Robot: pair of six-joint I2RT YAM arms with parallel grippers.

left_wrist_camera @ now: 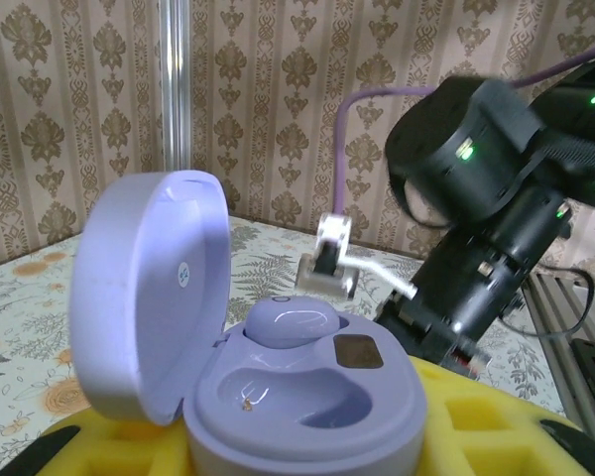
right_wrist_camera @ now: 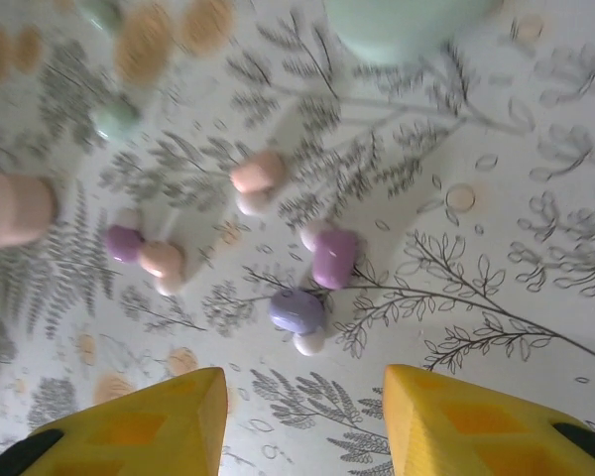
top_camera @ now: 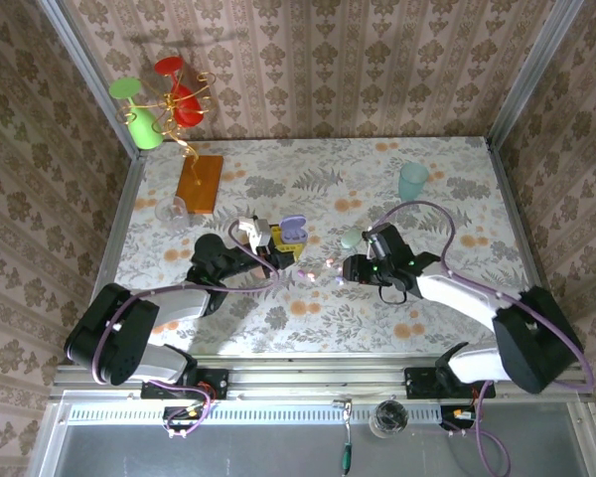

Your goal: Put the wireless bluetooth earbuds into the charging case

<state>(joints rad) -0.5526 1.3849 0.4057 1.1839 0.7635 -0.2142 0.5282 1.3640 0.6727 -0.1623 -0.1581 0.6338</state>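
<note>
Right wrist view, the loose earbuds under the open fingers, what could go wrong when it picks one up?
1. The lilac earbud and the mauve earbud lie close together; the open right gripper might nudge or pinch both.
2. The lilac case, clamped in the left gripper, has one free slot; a bud of another colour may not belong there.

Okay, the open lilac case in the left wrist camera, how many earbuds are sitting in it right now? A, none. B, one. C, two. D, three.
B: one lilac earbud sits in the far well of the lilac case, while the near well is empty.
</note>
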